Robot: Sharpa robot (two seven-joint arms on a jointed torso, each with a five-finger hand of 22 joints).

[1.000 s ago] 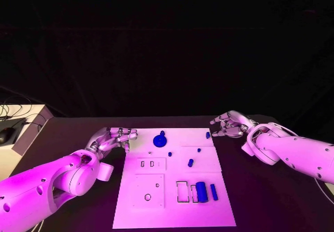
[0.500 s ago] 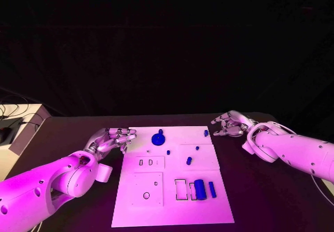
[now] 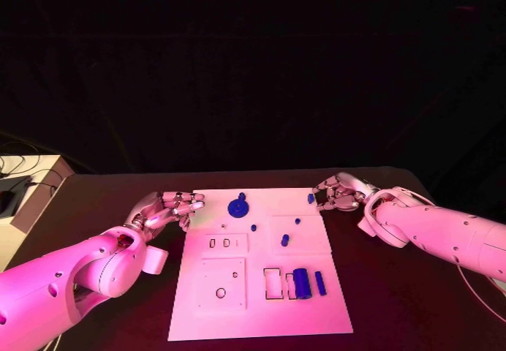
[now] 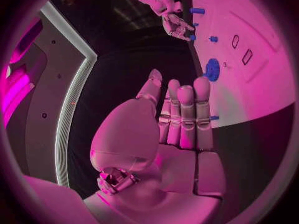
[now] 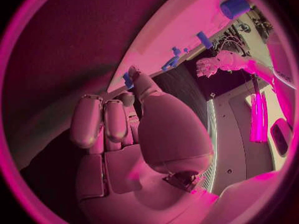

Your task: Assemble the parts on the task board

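The white task board [image 3: 258, 307] lies in the middle of the table. A round blue disc [image 3: 239, 208] stands near its far edge. A blue cylinder [image 3: 302, 283] and a thin blue bar [image 3: 319, 283] lie at its right side. Two small blue pegs [image 3: 284, 240] sit mid-board. My left hand [image 3: 169, 207] rests by the board's far left corner, fingers straight and holding nothing. My right hand [image 3: 338, 191] is curled at the far right corner. Its fingertips are right beside a small blue piece [image 3: 312, 198]; I cannot tell whether they touch it. The right wrist view has that piece [image 5: 127, 79] next to the thumb.
Rectangular and round recesses [image 3: 274, 284] mark the board's near half. A pale box with cables [image 3: 21, 194] stands off the table's left edge. Black tabletop [image 3: 411, 307] spreads to both sides of the board.
My right hand has edged in toward the small blue piece at the board's far right corner. The left hand has barely moved. The whole view shifted slightly.
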